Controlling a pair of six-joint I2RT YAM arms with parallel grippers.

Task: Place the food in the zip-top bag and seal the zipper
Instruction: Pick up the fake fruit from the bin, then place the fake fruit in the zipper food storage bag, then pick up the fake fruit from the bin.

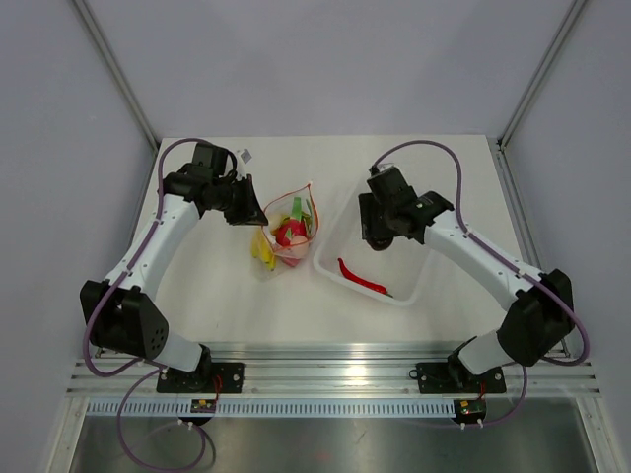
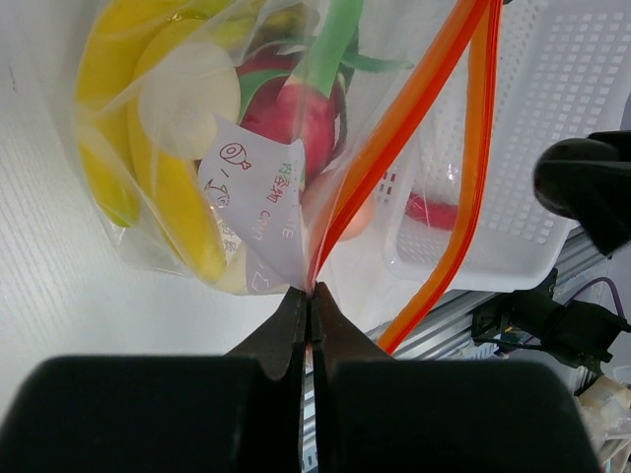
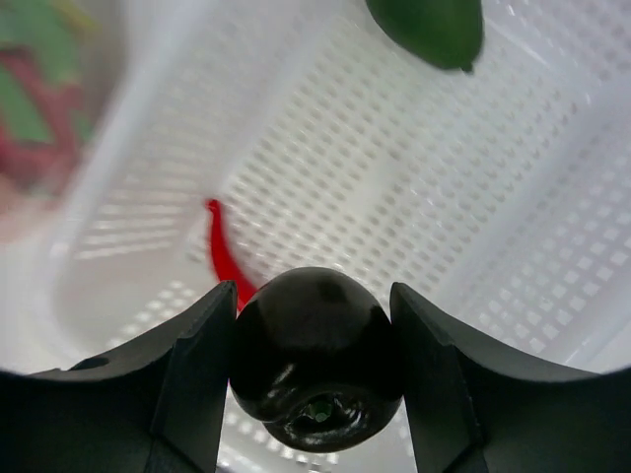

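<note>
The zip-top bag (image 1: 289, 229) lies open on the table. It holds the banana (image 2: 168, 187), the dragon fruit (image 2: 296, 113) and a whitish piece (image 2: 187, 99). My left gripper (image 2: 312, 296) is shut on the bag's edge at the end of the orange-red zipper (image 2: 404, 118), whose two strips stand apart. My right gripper (image 3: 314, 325) is shut on the dark round fruit (image 3: 315, 360) and holds it above the white tray (image 3: 444, 197). The red chilli (image 3: 222, 256) lies in the tray. A green avocado (image 3: 429, 30) shows at the tray's far side.
The white perforated tray (image 1: 419, 286) stands just right of the bag, with the chilli (image 1: 360, 278) along its near-left side. Grey walls enclose the table at the back and both sides. An aluminium rail runs along the near edge.
</note>
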